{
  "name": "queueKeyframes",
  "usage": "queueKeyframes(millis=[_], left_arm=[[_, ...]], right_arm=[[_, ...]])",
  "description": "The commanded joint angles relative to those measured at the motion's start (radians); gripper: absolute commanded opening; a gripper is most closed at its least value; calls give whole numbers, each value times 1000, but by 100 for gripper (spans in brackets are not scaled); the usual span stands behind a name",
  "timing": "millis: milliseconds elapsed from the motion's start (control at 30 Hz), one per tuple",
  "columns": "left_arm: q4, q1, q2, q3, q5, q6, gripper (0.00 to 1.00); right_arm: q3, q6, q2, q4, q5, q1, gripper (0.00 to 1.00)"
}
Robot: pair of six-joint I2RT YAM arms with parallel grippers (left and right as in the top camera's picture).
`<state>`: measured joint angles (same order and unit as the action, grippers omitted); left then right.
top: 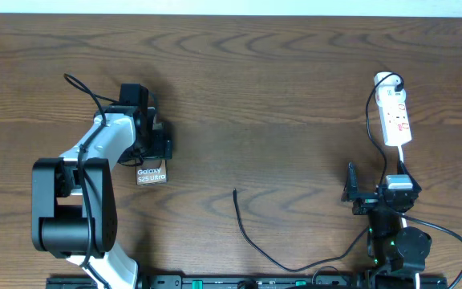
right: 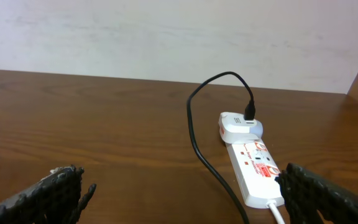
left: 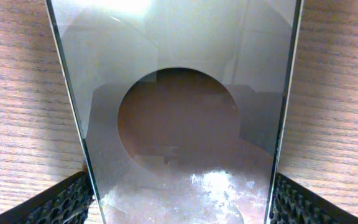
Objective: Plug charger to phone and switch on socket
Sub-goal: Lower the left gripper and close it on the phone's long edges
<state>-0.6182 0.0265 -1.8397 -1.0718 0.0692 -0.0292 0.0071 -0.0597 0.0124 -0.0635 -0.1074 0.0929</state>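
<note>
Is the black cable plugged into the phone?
Not plugged in: the cable ends on the table, apart from the phone.

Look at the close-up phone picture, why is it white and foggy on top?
Left wrist view: light glares off the phone's glossy face, washing out the top and sparkling at the bottom; overhead view: no glare, its lettering reads clearly; right wrist view: the socket is evenly lit and sharp.

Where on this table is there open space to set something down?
Free: the wide bare table between the phone and the power strip, beyond the black cable's loose end. Crowded: around the phone under the left gripper, and front right where cable and right arm meet.
</note>
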Motion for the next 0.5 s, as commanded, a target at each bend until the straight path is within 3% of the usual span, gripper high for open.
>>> queueKeyframes(millis=[0, 467], left_arm=[[8, -1, -31, 23, 35, -2, 88], [11, -1, -31, 23, 35, -2, 84]], right_arm=[[-2, -9, -6, -4, 4, -7, 99], [-2, -9, -6, -4, 4, -7, 99]])
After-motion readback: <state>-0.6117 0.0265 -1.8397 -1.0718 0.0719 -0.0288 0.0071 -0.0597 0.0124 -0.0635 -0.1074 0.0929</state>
